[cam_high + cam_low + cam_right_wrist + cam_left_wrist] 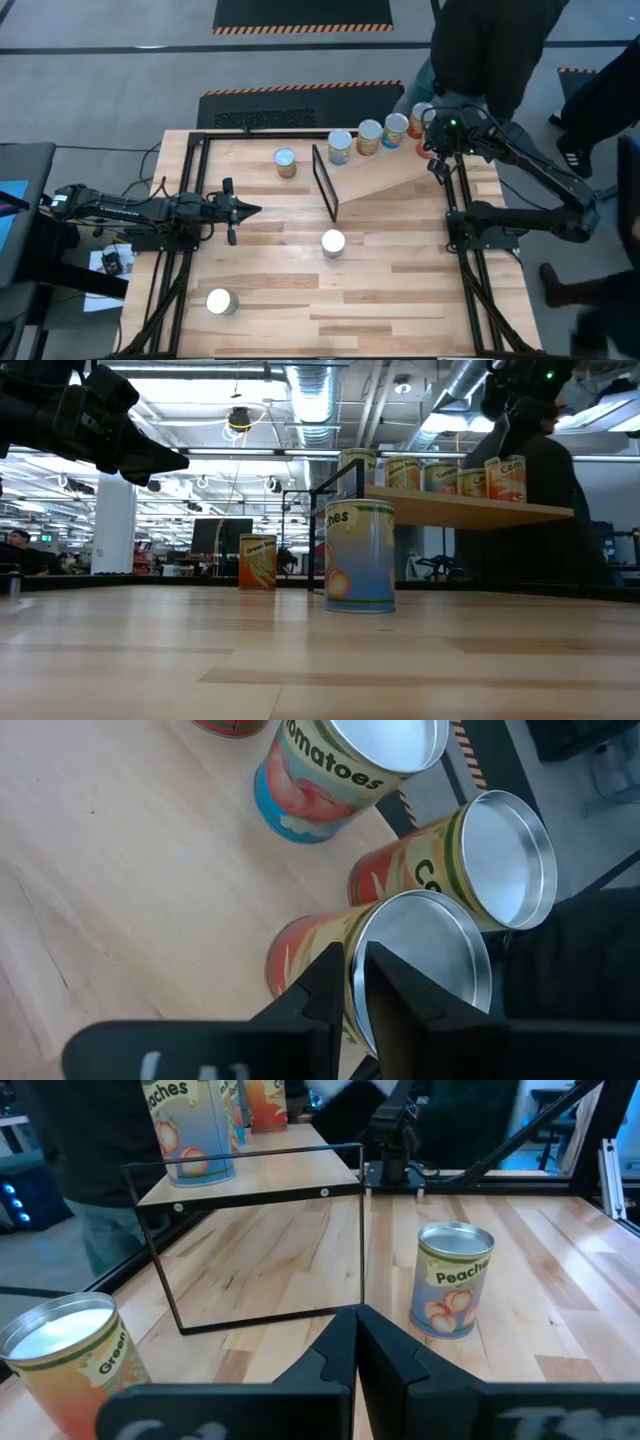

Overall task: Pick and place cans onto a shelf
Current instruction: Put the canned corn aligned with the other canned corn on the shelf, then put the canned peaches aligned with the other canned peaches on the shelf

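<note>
The shelf (385,178) is a tilted light board with a black end frame (324,182), at the table's far right. Several cans (369,137) stand in a row along its far edge. My right gripper (357,965) hangs over the right end of that row, its fingers slightly apart astride the rim of a can (425,955) that stands on the board. Three more cans stand upright on the table (286,162) (333,243) (221,302). My left gripper (245,210) waits shut at the table's left, above the table, touching nothing. My right gripper comes at the can slanting down from above. One finger (410,1000) is over the silver top and the other (315,995) outside the wall, with the rim (357,935) in the gap. Whether either finger touches the can, I cannot tell.
A person in dark clothes (490,50) stands just beyond the table's far right corner, close to the right arm. Black frame rails (470,290) run along the table's left and right sides. A peaches can (455,1280) stands in front of my left gripper.
</note>
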### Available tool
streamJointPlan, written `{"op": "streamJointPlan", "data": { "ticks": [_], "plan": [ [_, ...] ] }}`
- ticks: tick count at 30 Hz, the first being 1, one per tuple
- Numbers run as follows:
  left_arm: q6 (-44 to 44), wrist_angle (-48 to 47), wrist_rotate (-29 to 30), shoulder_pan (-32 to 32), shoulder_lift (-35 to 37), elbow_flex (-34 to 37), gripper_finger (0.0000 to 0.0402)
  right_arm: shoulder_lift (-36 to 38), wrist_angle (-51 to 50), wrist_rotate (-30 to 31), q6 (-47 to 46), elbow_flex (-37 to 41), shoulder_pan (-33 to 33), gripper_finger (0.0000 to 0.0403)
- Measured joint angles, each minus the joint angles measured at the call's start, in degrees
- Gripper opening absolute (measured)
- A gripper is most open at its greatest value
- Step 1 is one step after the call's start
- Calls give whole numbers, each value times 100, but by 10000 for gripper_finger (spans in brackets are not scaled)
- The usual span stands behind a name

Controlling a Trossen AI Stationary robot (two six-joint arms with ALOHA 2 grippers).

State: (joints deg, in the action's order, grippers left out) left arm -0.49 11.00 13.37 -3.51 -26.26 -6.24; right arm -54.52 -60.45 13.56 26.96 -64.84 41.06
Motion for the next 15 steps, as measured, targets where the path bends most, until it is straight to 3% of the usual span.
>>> {"op": "streamJointPlan", "data": {
  "ticks": [15],
  "plan": [
    [19, -100, 17, 0, 1, 0, 0, 396, -97, 168, -345, -59, -163, 56]
  ]
}}
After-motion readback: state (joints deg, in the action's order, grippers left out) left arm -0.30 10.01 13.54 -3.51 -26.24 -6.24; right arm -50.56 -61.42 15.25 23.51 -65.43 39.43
